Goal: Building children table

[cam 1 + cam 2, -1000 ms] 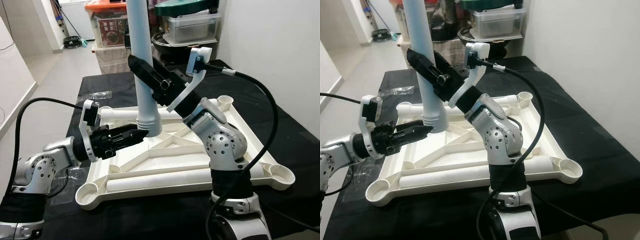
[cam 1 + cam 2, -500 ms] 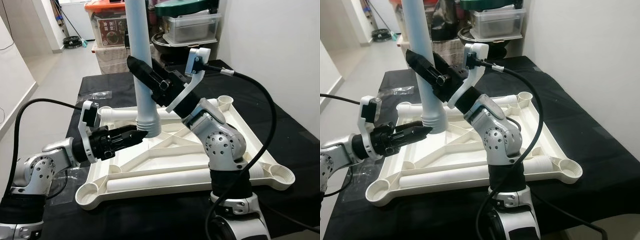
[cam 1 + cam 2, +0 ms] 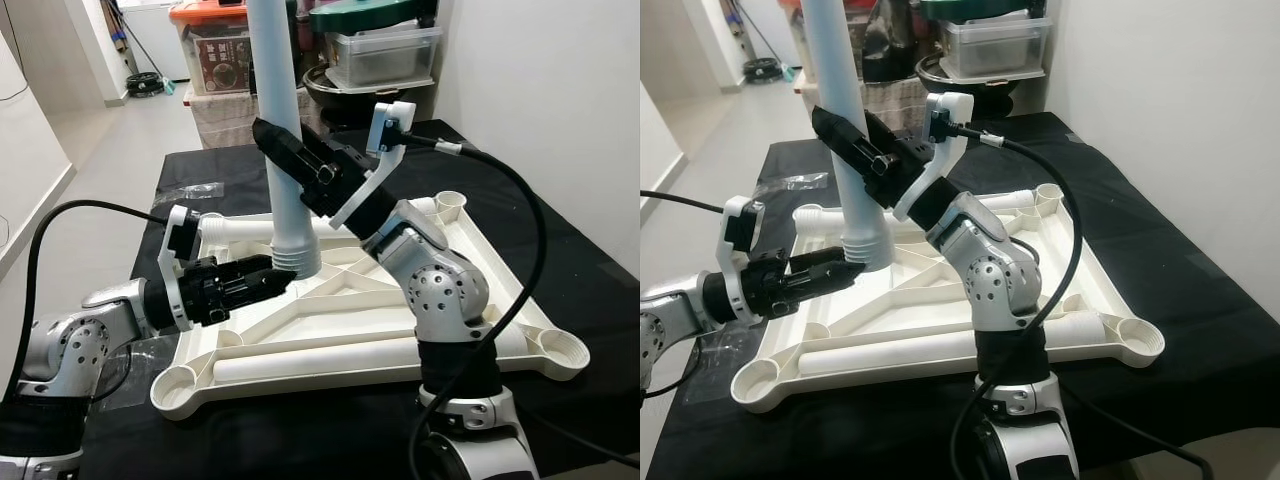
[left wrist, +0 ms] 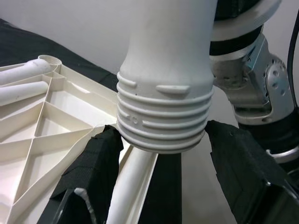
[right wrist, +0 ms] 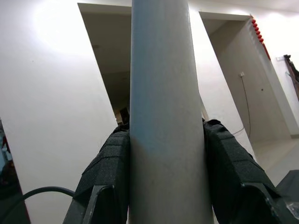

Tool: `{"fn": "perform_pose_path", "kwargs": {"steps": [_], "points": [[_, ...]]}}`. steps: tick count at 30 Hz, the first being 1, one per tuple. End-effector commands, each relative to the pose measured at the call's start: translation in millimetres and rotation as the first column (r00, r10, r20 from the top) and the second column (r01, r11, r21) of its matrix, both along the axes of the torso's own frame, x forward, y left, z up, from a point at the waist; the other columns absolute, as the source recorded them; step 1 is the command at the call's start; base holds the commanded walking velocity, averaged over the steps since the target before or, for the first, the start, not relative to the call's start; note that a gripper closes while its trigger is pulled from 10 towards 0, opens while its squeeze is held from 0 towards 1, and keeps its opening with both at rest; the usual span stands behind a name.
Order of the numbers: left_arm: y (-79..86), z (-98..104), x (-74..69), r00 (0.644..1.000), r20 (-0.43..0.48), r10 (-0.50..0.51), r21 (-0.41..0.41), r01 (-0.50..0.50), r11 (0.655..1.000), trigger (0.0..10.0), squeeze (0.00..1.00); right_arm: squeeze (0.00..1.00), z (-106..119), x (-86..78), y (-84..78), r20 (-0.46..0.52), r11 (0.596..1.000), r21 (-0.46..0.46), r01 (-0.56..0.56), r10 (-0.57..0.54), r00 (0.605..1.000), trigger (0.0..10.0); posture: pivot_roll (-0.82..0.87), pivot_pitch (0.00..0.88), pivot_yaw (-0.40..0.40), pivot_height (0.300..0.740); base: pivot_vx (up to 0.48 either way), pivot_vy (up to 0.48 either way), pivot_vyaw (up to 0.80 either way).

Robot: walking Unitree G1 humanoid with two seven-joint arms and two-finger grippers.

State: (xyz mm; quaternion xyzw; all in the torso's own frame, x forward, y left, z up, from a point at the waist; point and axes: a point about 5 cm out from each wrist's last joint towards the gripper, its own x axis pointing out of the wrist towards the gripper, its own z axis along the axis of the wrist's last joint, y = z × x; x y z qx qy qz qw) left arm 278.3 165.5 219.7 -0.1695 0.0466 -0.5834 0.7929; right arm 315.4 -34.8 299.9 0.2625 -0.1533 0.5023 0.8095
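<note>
Right gripper (image 3: 272, 140) clamps upright leg (image 3: 280, 120); left gripper (image 3: 282, 277) brackets its threaded end, ungripped. Tabletop (image 3: 400, 300) sockets unfilled; no leg seated yet.

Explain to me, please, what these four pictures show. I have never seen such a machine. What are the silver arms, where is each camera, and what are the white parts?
This is a humanoid robot with two silver arms, each ending in a hand of two black fingers. Two pictures come from cameras in its head, looking down at a black table. The other two come from cameras on its wrists, looking along the fingers. On the table lies a white tabletop, upside down, with a socket at each corner. The right hand grips a white table leg upright, the fingers closed on its sides. The left hand is at the leg's threaded end, one finger on either side, above the tabletop. Storage boxes stand behind.
</note>
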Motion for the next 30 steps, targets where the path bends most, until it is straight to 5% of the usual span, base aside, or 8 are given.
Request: {"fn": "perform_pose_path", "kwargs": {"steps": [1, 8, 14, 28, 30], "points": [[-23.9, 13.5, -14.0, 0.984, 0.056, -0.167, -0.047, 0.17, 0.984, 10.0, 0.0, 0.0, -3.3, -6.4, 28.0, -0.015, 0.995, -0.023, -0.096, 0.096, 0.995, 0.0, -0.02, 0.0, 0.022, 0.74, 0.0, 0.0, 0.0], [-24.8, 15.5, -14.2, 0.984, 0.056, -0.171, -0.061, 0.174, 0.983, 10.0, 0.0, 0.0, -3.5, -5.4, 27.9, -0.013, 0.996, -0.025, -0.09, 0.09, 0.996, 0.0, -0.02, 0.0, 0.021, 0.74, 0.0, 0.0, 0.0], [-29.8, 25.2, -13.9, 0.976, 0.034, -0.217, -0.189, 0.219, 0.957, 10.0, 0.0, 0.0, -8.3, -7.2, 31.2, -0.019, 0.994, -0.012, -0.106, 0.106, 0.994, 0.0, -0.02, 0.0, 0.019, 0.74, 0.0, 0.0, 0.0], [-31.7, 18.8, -13.0, 0.979, 0.014, -0.202, -0.142, 0.202, 0.969, 10.0, 0.0, 0.0, -9.2, -12.0, 35.0, -0.012, 0.991, -0.007, -0.131, 0.131, 0.991, 0.0, -0.03, 0.0, 0.025, 0.74, 0.0, 0.0, 0.0], [-22.0, 18.0, -9.4, 0.991, 0.018, -0.132, -0.117, 0.134, 0.984, 10.0, 0.0, 0.0, -9.9, -12.3, 31.2, -0.008, 0.991, -0.021, -0.132, 0.132, 0.991, 0.0, -0.03, 0.0, 0.024, 0.74, 0.0, 0.0, 0.0]]}}
